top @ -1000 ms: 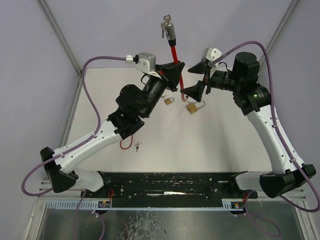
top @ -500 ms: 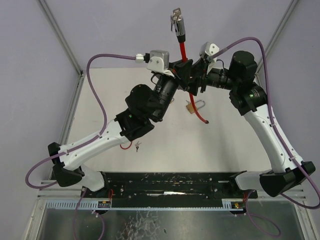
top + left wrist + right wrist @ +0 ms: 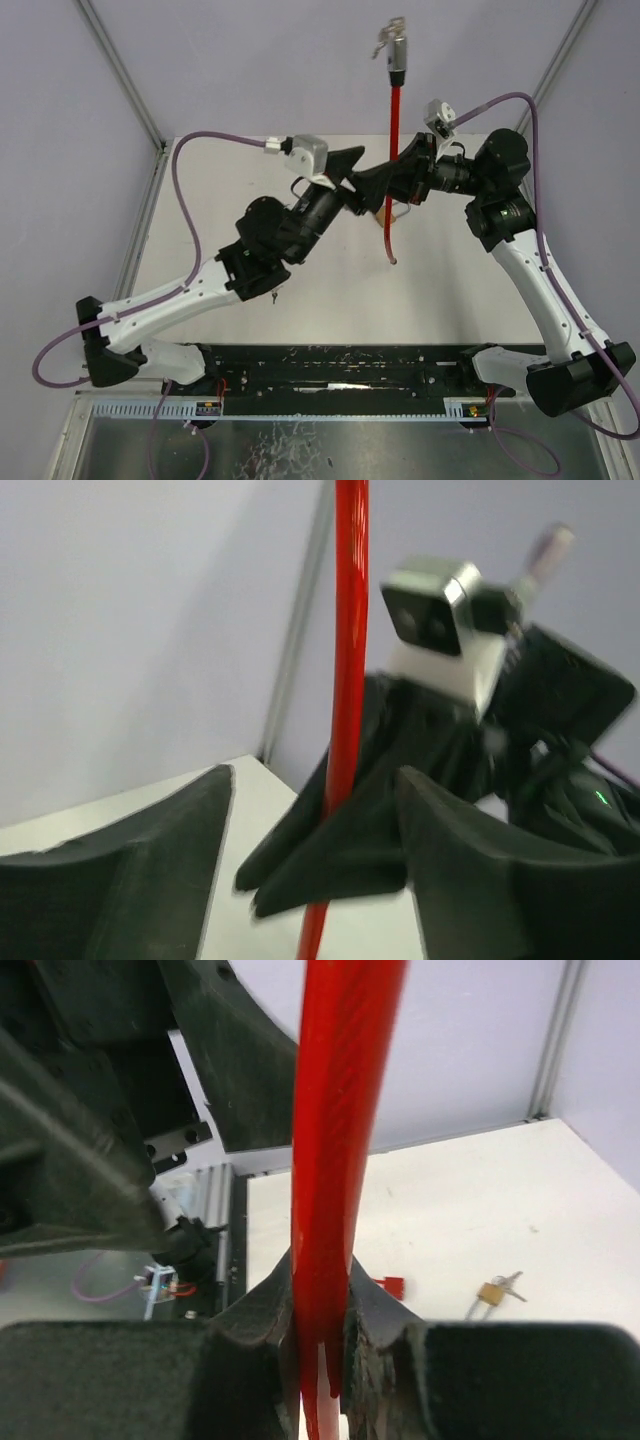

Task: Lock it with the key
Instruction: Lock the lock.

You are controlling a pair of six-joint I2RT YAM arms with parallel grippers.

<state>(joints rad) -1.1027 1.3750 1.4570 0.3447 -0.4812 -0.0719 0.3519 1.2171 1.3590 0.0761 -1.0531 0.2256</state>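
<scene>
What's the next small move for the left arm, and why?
Probably raise the left gripper toward the silver keys in the dark lock head: the right gripper pinches the red cable, and the left jaws stand open, gripping nothing.

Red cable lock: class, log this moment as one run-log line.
red cable lock: held upright, keys at top | right fingers: shut on it | left fingers: open, not touching it

red cable lock (image 3: 330, 1110): both ends in view | keys (image 3: 386, 33): too small to count | left wrist view: blurred
</scene>
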